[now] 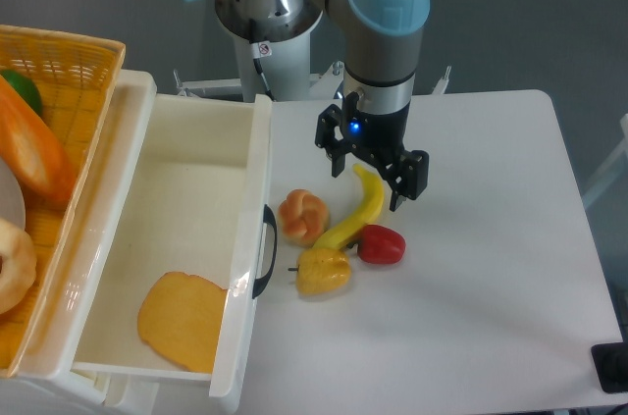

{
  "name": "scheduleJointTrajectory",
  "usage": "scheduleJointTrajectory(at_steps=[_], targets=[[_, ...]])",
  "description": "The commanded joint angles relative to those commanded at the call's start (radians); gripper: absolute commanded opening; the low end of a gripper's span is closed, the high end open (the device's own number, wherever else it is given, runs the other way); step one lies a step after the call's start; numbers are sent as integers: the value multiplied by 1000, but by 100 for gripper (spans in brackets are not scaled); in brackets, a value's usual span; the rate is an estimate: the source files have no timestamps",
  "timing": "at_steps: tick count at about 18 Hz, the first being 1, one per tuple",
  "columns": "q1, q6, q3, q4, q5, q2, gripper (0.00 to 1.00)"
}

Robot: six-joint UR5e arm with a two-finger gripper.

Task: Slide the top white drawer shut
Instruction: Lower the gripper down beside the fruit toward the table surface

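At the left side of the table, you are looking at the top white drawer (177, 238) standing pulled well out, its flat front panel and black curved handle (263, 251) facing right toward the food. Inside it, an orange flat slice (183, 321) is lying near the front corner. Your gripper (371, 175) is hanging over the far end of the banana (358, 212), right of the drawer and clear of it, with its fingers spread apart and holding nothing.

You are probably setting up the push, so you will want to bring the fingers down on the right of the front panel, near the handle and about mid-length, so the drawer is not twisting on its runners. The bread roll (302, 216) and the yellow pepper (323, 271) are sitting just beside the handle, with the red pepper (381, 244) a little further right; I would come in from above between them rather than sweeping across. Push leftward, straight and level. The yellow wicker basket (54, 130) is resting on top at the far left.
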Motion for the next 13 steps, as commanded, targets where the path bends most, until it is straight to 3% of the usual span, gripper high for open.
scheduleJointTrajectory(at_steps=[8,13], targets=[[0,-3,-6,6,49,-6,100],[-8,-72,-15,20,106,-21,100]])
